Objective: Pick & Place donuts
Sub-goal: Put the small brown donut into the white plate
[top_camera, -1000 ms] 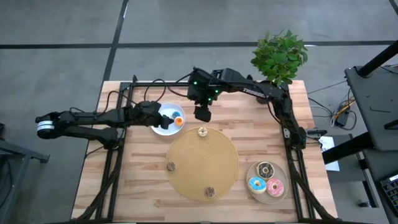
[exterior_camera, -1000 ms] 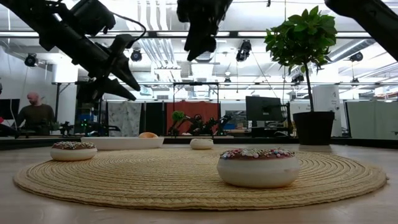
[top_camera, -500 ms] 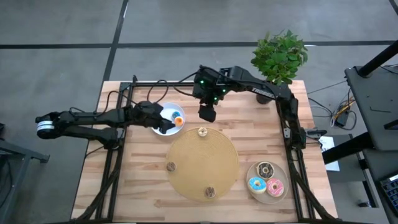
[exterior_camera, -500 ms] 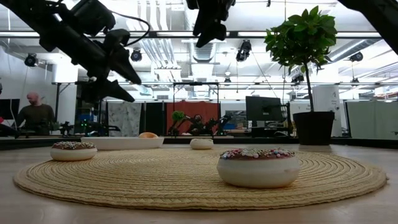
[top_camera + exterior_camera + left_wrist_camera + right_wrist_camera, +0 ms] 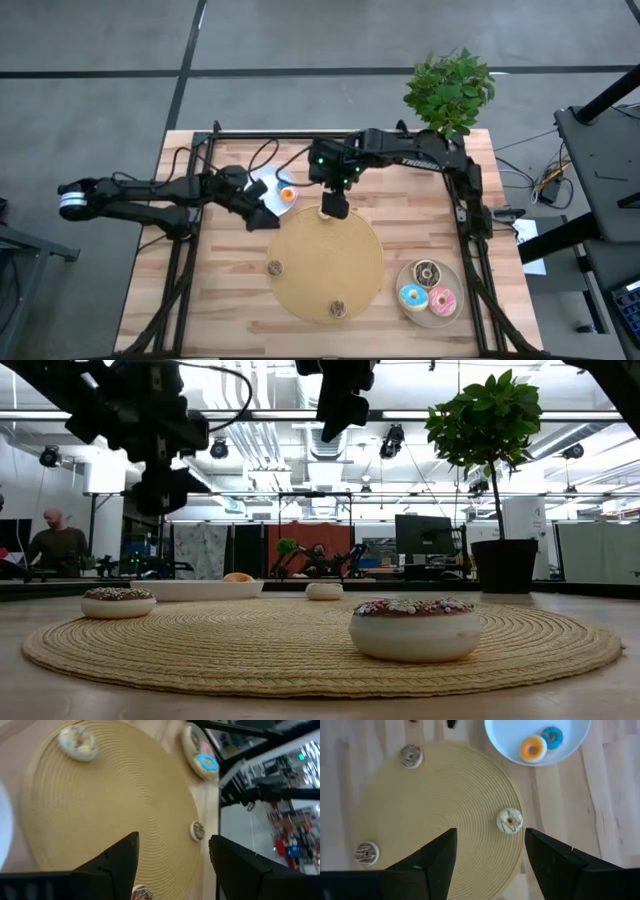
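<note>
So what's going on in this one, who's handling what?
Neither hand holds anything. The left hand, open, hangs by the edge of the white plate, which holds an orange donut and a blue donut. The right hand, also open, hangs over the far edge of the woven mat, above the white donut. Two more donuts sit on the mat, and three iced ones rest on a beige plate.

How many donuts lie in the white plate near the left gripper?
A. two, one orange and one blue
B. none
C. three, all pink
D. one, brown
A: the right wrist view shows the white plate holding an orange donut and a blue donut, and no other.
</note>
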Controlling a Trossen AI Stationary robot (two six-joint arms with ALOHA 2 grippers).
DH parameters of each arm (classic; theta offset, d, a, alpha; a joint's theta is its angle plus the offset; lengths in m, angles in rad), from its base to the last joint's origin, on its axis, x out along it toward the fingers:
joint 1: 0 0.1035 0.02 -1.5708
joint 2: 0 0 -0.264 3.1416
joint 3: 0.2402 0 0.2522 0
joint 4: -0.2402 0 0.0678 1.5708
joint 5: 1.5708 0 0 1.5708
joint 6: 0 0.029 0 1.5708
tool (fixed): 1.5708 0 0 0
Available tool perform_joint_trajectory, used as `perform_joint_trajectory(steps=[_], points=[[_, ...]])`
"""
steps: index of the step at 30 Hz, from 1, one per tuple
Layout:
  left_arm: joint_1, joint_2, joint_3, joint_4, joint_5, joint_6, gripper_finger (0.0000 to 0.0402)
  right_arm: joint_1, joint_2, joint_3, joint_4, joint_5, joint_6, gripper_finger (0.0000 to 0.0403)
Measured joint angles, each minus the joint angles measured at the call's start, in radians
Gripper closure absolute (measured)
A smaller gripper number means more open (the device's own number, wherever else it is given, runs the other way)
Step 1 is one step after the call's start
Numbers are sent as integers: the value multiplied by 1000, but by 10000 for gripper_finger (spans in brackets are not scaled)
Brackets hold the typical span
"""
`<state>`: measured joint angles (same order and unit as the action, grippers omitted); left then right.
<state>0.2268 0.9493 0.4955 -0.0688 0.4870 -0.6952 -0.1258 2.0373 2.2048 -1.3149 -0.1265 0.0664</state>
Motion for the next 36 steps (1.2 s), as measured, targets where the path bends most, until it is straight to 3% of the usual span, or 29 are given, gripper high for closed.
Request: perform_joint_trajectory(steps=[6, 13, 20, 28, 36], points=[[-66, 0, 18, -5, 24, 100, 189, 38, 0, -21, 1, 27, 48, 179], [-159, 0, 42, -19, 31, 113, 189, 78, 0, -41, -7, 26, 86, 179], [-242, 0, 60, -24, -50, 96, 189, 124, 0, -97, 0, 25, 91, 179], [-253, 0, 60, -45, -118, 67, 189, 143, 0, -161, 33, 26, 120, 179], [-253, 0, 60, -45, -181, 66, 189, 139, -2, -210, 40, 179, 260, 179]])
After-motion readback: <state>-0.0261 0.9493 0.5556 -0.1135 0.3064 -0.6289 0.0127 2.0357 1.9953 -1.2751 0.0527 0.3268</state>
